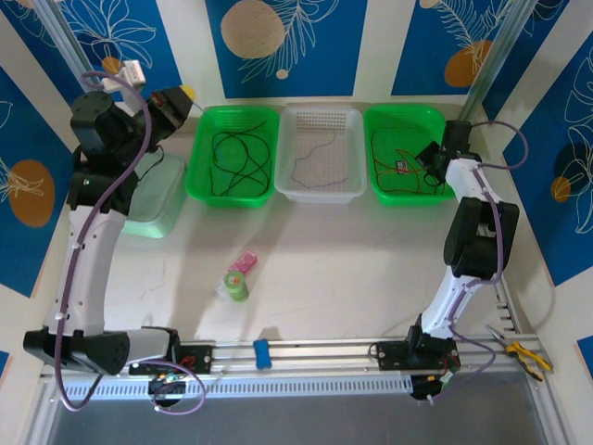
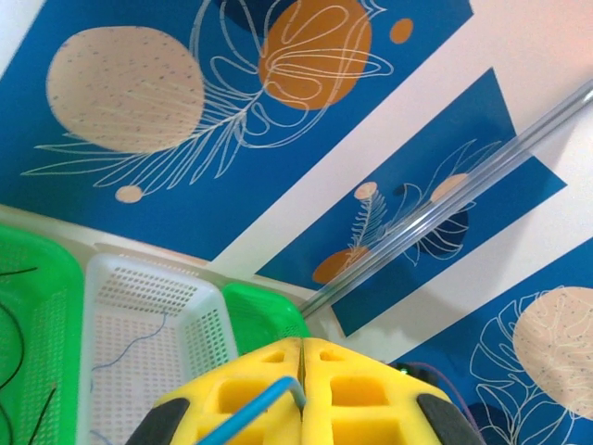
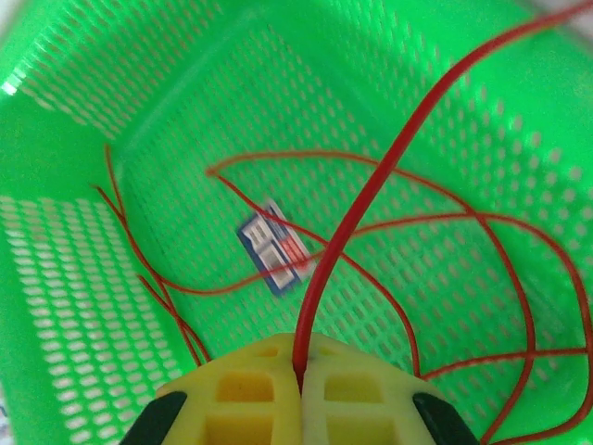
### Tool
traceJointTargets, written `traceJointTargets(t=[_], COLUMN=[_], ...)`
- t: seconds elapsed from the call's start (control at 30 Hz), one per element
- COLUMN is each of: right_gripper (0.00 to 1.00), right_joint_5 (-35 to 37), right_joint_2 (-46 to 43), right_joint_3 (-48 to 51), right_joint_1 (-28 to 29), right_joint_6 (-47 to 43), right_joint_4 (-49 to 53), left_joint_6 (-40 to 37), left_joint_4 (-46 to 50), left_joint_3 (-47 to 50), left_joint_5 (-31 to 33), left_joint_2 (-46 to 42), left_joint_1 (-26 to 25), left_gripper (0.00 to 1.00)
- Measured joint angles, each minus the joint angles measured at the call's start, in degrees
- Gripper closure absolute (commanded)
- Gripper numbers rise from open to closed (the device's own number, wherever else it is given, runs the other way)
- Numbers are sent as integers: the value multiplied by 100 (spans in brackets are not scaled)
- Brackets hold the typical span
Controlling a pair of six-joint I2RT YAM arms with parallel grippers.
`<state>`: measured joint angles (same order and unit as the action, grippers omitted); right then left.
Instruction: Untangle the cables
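Your right hand [image 3: 301,366] is clenched on a red cable [image 3: 371,195] that runs ahead into the green basket [image 3: 56,241] beneath it. Your left hand [image 2: 301,357] pinches a blue cable [image 2: 250,413], with the white basket [image 2: 199,320] ahead and below. You seem mid-sorting: next, lower and release each strand cleanly. Beyond lie a pale surface [image 1: 352,269] and blue leaf-patterned walls [image 1: 306,56].

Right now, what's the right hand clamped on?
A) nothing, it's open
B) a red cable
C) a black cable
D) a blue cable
B: in the right wrist view the right hand is shut on a red cable, which rises from between its yellow fingers over the green basket.
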<state>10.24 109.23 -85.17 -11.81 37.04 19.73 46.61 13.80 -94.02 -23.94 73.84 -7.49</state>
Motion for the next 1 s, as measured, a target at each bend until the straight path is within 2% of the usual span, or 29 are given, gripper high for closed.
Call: traceJointTargets(t=[0.13, 0.27, 0.4, 0.63, 0.73, 0.87, 1.0], right_gripper=[56, 33, 22, 17, 9, 8, 9], right_joint_5=[-249, -313, -293, -302, -339, -577, -839], right_joint_2=[260, 350, 219, -603, -970, -1150, -833], right_joint_3=[-68, -179, -184, -184, -138, -28, -151], right_joint_1=[-94, -142, -162, -184, -190, -238, -258], right_joint_6=[101, 129, 129, 133, 107, 92, 94], right_joint_4=[367, 651, 693, 734, 708, 664, 748], left_joint_6=[-42, -122, -225, -365, -365, -372, -369], left_joint_4=[-96, -103, -125, -186, -243, -317, -560], left_joint_3=[-378, -907, -1427, -2509, -2905, -3545, -4175], left_joint_5=[87, 177, 264, 446, 501, 601, 723], left_joint_2=[275, 584, 925, 1753, 2092, 2616, 3182], left_joint_1=[-249, -494, -752, -1204, -1355, -1456, -1493], left_gripper=[100, 100, 100, 100, 100, 100, 100])
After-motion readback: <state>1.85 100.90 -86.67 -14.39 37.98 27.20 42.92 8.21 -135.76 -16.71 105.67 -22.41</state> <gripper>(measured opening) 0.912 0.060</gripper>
